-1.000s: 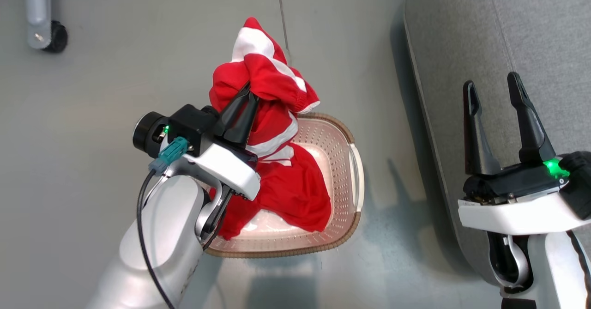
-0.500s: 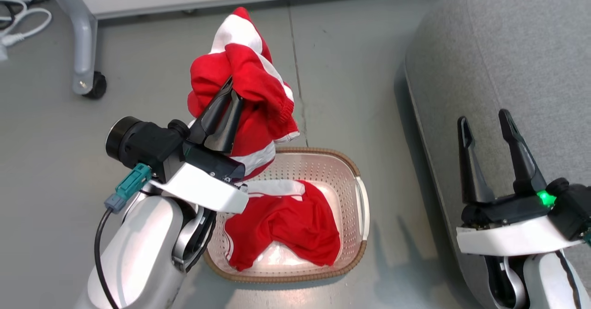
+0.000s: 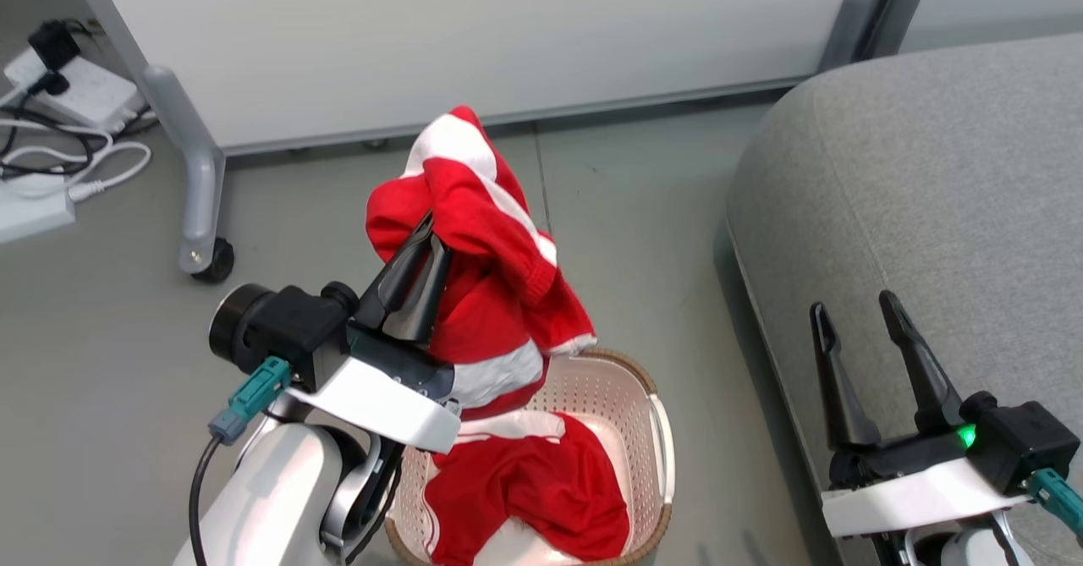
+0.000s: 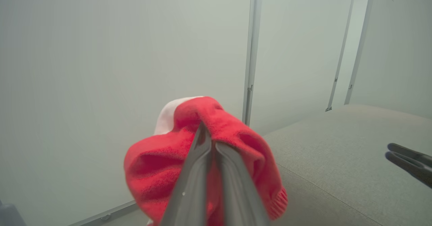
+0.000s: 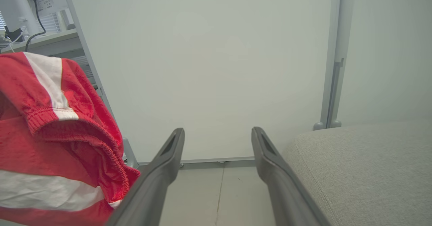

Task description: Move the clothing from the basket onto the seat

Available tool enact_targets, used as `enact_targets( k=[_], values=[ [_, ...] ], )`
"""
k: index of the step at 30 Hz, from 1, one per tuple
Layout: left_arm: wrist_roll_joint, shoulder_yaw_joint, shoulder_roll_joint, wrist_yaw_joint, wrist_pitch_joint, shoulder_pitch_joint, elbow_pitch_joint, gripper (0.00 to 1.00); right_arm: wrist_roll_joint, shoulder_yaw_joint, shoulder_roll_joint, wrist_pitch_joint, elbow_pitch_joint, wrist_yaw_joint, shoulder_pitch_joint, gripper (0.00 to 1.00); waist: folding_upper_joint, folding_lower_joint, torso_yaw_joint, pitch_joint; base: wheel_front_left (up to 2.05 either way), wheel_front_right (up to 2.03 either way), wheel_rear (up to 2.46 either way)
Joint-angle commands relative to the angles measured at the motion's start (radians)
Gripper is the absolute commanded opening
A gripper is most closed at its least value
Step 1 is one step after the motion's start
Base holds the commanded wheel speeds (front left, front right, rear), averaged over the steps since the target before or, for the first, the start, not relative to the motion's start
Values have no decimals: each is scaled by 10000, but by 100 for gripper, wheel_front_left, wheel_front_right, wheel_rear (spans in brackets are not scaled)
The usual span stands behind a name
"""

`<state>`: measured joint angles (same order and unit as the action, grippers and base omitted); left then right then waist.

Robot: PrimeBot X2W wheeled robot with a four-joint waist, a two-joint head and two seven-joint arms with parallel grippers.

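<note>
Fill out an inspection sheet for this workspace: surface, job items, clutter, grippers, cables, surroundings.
Surface: grey floor with a thin seam.
Job's things: held garment, red with white bands, lifted above the basket; second garment lying inside it; grey seat to the right, no clothing on its visible part.
Clutter: power strips on the floor at far left.
Grippers: left gripper, fingers shut on the held garment; right gripper open and empty, near the seat's edge.
Cables: white cables by the power strips; teal-plugged cable on the left arm.
Surroundings: white panel on a castor leg.
</note>
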<state>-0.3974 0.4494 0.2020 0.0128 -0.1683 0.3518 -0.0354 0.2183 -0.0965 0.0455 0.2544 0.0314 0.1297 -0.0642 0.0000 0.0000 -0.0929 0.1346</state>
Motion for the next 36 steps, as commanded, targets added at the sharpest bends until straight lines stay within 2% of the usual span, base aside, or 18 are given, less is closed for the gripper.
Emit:
enact_targets(
  k=[1, 10, 36],
  values=[
    [-52, 0, 46, 70, -2, -173, 8, 0, 4, 4, 81, -64, -5, 19, 195, 100, 0, 0, -7, -326, 0, 0, 0],
    [-164, 92, 103, 216, 100, -601, 36, 0, 103, -63, 94, -306, -158, 19, 633, 100, 0, 0, -6, -787, 0, 0, 0],
    [-196, 239, 247, 423, 146, -631, 204, 0, 140, -100, 72, -397, -341, 19, 575, 100, 0, 0, 74, -799, 0, 0, 0]
  ],
)
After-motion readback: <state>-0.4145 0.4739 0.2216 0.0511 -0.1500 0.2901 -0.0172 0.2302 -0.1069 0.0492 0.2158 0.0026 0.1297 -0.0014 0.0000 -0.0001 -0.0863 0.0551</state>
